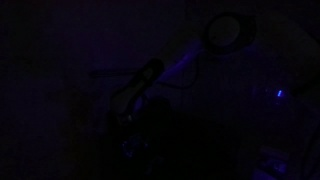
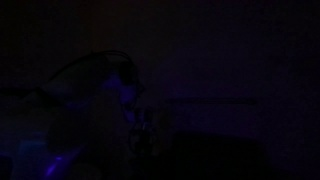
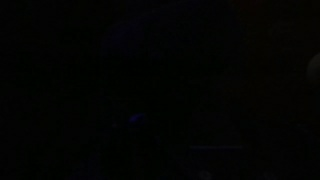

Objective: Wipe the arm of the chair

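Frames near-black. Arm (image 1: pixel 190 58) slants down from upper right; hand lost in dark, can't tell its opening.

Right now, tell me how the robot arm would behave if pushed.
The robot arm probably resists stiffly: its dim outline shows thick links. It likely won't roll; its base is lost in darkness. Weight and slipperiness cannot be judged.

Both exterior views share arm (image 1: pixel 168 62), mid-distance, near-dark; wrist view black.
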{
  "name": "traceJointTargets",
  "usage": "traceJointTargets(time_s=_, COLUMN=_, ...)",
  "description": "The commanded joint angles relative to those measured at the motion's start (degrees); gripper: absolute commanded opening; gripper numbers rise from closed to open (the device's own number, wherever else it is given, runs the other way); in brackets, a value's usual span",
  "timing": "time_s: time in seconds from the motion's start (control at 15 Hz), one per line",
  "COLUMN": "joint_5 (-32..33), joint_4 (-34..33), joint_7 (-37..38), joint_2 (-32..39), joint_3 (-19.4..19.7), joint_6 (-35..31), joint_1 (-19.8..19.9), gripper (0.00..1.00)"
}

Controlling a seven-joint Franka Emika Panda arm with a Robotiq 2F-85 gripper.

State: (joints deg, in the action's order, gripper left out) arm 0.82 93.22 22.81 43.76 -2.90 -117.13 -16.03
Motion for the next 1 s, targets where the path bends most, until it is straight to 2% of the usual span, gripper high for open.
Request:
traceJointTargets(time_s=0.0, joint_5=-1.1, joint_4=0.5, joint_7=-0.5, joint_2=-0.7, joint_3=-0.5, joint_6=-0.9, joint_1=0.4, gripper=1.0)
traceJointTargets(time_s=0.53, joint_5=-4.7, joint_4=2.1, joint_7=-2.7, joint_2=-5.4, joint_3=-1.1, joint_6=-4.8, joint_1=2.8, gripper=1.0)
traceJointTargets(time_s=0.93, joint_5=-0.4, joint_4=3.2, joint_7=-0.8, joint_2=-14.6, joint_3=0.3, joint_6=-3.5, joint_1=0.9, gripper=1.0)
